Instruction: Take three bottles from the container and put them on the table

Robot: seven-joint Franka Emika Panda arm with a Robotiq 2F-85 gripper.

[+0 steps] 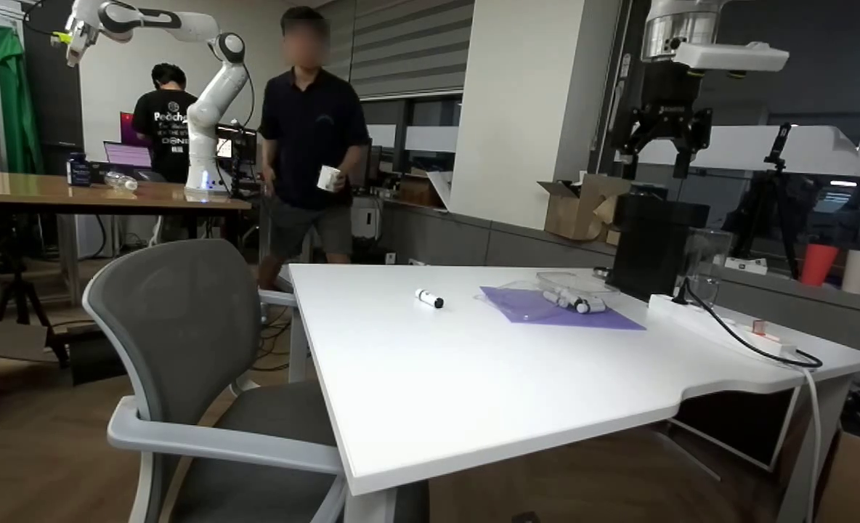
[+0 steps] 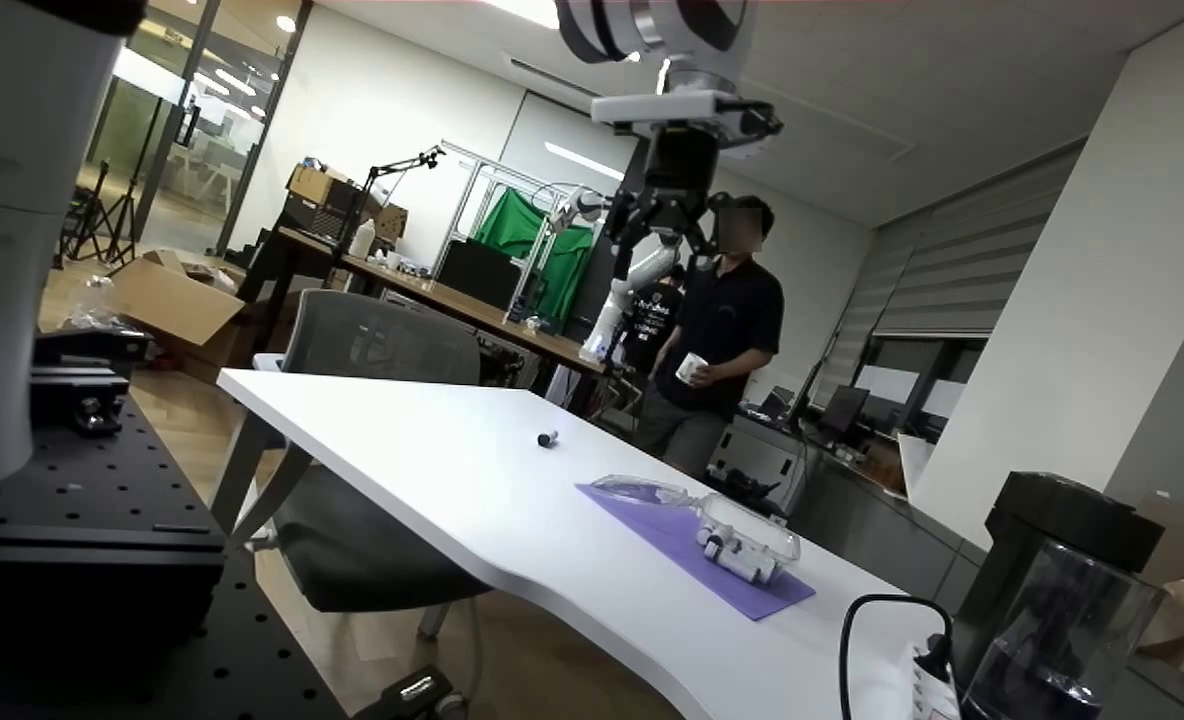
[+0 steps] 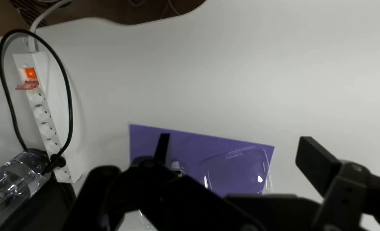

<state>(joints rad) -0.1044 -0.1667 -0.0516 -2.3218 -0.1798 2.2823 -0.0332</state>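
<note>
A tiny white bottle (image 1: 428, 298) with a dark end lies on its side on the white table (image 1: 473, 385); it also shows in an exterior view (image 2: 548, 439). Several more bottles (image 2: 737, 558) lie in the clear container (image 2: 770, 535), which sits on a purple sheet (image 2: 672, 540). The container's clear lid (image 2: 642, 488) is folded open. My gripper (image 1: 655, 163) is open and empty, high above the table, in both exterior views (image 2: 658, 265). In the wrist view, its spread fingers (image 3: 235, 147) hide most of the container; the lid (image 3: 238, 170) shows between them.
A white power strip (image 3: 48, 128) with a looped black cable (image 3: 68, 96) lies beside the sheet. A tall black machine (image 1: 651, 247) stands near it. A grey chair (image 1: 183, 312) is at the table's side. A person (image 1: 310, 145) stands behind the table.
</note>
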